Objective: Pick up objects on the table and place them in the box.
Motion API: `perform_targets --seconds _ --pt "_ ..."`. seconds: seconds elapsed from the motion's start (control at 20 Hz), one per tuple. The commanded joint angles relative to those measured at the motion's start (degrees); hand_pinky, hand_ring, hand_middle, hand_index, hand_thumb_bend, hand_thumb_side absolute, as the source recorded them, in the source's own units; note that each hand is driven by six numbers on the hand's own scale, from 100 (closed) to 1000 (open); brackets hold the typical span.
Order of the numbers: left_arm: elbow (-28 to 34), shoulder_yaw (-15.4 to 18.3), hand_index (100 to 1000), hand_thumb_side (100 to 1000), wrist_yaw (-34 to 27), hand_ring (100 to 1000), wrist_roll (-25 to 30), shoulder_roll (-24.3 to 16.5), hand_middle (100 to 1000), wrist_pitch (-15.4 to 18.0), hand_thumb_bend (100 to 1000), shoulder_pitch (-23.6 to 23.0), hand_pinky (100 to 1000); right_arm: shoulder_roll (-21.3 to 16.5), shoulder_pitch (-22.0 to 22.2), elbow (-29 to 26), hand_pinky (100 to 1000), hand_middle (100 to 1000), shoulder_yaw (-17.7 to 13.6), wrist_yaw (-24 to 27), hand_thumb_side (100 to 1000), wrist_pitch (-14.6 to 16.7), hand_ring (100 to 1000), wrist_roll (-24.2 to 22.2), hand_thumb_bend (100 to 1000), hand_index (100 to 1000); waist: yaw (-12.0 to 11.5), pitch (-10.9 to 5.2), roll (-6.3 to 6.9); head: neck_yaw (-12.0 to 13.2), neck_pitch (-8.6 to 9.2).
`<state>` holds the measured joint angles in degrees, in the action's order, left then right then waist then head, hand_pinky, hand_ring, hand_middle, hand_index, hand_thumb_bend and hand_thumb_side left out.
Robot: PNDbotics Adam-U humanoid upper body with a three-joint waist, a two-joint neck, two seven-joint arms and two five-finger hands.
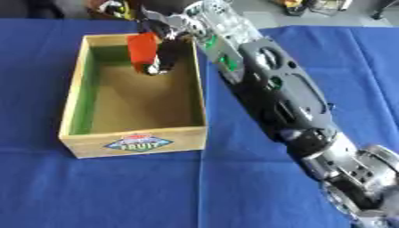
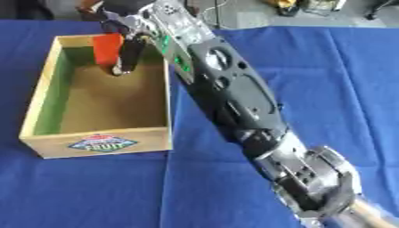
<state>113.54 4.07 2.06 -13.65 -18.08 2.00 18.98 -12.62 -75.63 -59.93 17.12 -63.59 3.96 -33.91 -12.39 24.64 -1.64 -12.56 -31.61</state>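
I have the right hand point(image 1: 161, 46) curled round a red block point(image 1: 142, 48), held over the far end of the wooden box point(image 1: 132, 143) in the upper left of the frame; I judge this the placing step; next I should lower and release; the blue-clothed desk point(image 1: 234, 187) shows nothing blocking.

It looks like a lab or test room: a table under a blue cloth point(image 1: 117, 187), and bare grey floor point(image 2: 257, 15) with cables and gear point(image 2: 308, 5) at the top edge.
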Motion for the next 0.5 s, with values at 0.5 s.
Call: perform_targets --seconds 0.5 --pt "1.06 -0.45 804 1000 -0.39 697 0.50 -0.71 721 0.04 100 1.18 669 3.41 -2.96 8.30 379 403 -0.47 -3.53 282 4.22 491 -1.20 100 443 -0.52 -0.91 -0.21 -0.50 0.93"
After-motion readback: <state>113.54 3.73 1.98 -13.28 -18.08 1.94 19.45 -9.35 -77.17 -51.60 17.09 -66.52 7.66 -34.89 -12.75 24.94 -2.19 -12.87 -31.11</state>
